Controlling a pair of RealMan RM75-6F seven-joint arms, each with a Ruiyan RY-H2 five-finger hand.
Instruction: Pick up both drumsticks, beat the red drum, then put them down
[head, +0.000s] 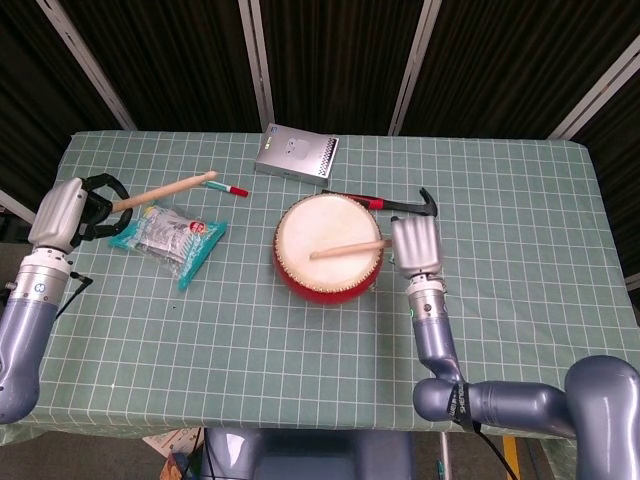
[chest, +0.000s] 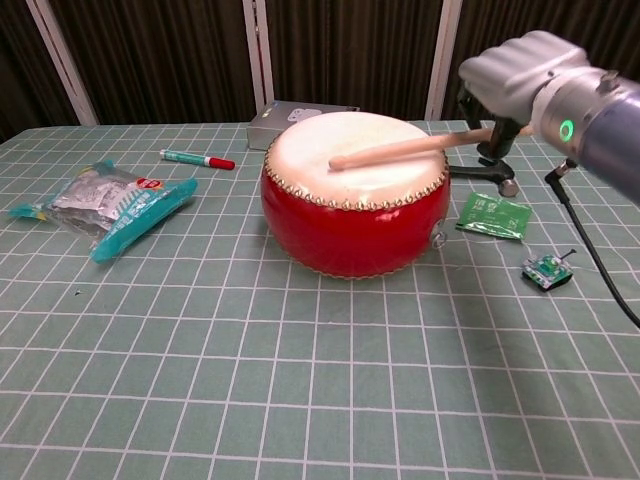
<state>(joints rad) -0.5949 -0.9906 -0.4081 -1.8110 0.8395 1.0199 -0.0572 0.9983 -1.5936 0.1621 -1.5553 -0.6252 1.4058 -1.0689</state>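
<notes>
Blue-grey arms, silver-cased hands

A green checked tabletop (head: 300, 340) carries the red drum (head: 328, 270), a snack packet (head: 170, 237), a marker (head: 226, 187), a grey box (head: 296, 153), a hammer (head: 400, 205), a green sachet (chest: 493, 215) and a small circuit board (chest: 546, 270).

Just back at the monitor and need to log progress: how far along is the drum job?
Done: both drumsticks are picked up. In hand: the right robot hand has its drumstick down on the red drum; the left robot hand holds its drumstick off to the side, above the snack packet. Left: any remaining beats, then laying both sticks down.
</notes>
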